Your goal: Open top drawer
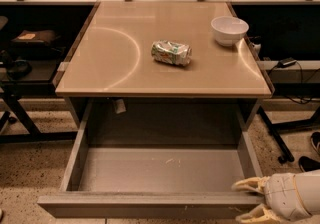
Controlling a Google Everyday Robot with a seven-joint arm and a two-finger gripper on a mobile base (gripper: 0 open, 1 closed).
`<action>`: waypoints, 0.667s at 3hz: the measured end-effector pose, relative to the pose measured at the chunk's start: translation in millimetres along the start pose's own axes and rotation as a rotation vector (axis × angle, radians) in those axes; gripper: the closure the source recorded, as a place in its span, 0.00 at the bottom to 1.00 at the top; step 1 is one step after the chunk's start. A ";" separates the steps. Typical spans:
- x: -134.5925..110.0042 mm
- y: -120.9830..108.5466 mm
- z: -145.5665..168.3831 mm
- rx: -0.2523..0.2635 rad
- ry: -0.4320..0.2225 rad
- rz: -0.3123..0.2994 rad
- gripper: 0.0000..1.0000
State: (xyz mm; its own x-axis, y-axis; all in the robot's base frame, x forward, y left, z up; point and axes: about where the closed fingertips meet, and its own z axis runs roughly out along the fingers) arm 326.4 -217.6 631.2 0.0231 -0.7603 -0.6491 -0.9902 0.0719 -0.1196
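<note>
The top drawer [150,170] stands pulled far out beneath the tan table [110,63], filling the frame's 6 o'clock. The white gripper [246,200] sits at 5 o'clock, at the right end of the drawer's front panel. On the tabletop a crushed can [171,52] lies near centre, with a white bowl [229,29] at its 2 o'clock.
</note>
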 end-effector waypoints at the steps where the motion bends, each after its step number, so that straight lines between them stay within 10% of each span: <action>1: 0.0 0.0 0.0 0.000 0.000 0.000 0.00; 2: 0.0 0.0 0.0 0.000 0.000 0.000 0.00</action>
